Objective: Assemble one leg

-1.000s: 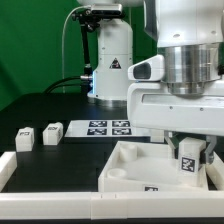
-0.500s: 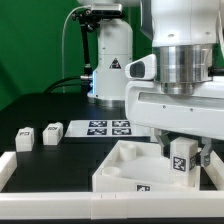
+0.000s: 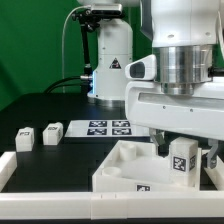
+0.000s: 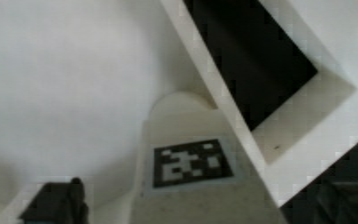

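Observation:
My gripper (image 3: 183, 163) is open around a leg (image 3: 181, 160), a small white post with a square tag facing the camera. It stands upright inside the right corner of the large white tabletop (image 3: 120, 152), on its recessed floor. In the wrist view the leg (image 4: 190, 125) stands between my dark fingers (image 4: 51, 205), with the tabletop's floor (image 4: 69, 80) beneath and its raised rim (image 4: 247, 85) running beside it. Two more legs (image 3: 25, 138) (image 3: 51, 132) lie on the black table at the exterior view's left.
The marker board (image 3: 110, 127) lies flat behind the tabletop. A white rail (image 3: 6, 168) runs along the table's front and left edge. The robot base (image 3: 110, 60) stands at the back against a green screen.
My gripper with the leg has shifted slightly toward the exterior view's left, and the tabletop has slid a little the same way. My gripper has opened and let go of the leg over the last half second.

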Motion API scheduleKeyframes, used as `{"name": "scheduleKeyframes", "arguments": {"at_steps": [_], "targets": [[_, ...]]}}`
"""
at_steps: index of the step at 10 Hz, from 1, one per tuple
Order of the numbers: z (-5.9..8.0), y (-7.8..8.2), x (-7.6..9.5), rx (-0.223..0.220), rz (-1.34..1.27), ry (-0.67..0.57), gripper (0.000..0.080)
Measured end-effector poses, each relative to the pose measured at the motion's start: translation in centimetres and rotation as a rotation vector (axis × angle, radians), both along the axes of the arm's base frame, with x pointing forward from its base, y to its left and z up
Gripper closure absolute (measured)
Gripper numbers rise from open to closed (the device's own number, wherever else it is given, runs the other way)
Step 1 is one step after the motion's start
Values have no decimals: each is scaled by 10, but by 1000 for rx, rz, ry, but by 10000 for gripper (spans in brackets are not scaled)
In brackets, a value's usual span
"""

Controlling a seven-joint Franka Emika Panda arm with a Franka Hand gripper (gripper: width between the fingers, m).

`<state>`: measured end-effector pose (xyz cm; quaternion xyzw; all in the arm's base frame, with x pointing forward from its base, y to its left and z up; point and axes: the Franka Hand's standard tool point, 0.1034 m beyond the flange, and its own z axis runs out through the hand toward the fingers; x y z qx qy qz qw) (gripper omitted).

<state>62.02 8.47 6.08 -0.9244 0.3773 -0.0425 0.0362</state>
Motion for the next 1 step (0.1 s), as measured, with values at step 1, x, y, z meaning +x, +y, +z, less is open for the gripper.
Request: {"name": "scheduleKeyframes", "arguments": {"at_steps": [1], "targets": [[0, 0, 0, 0, 0, 0, 151]]}}
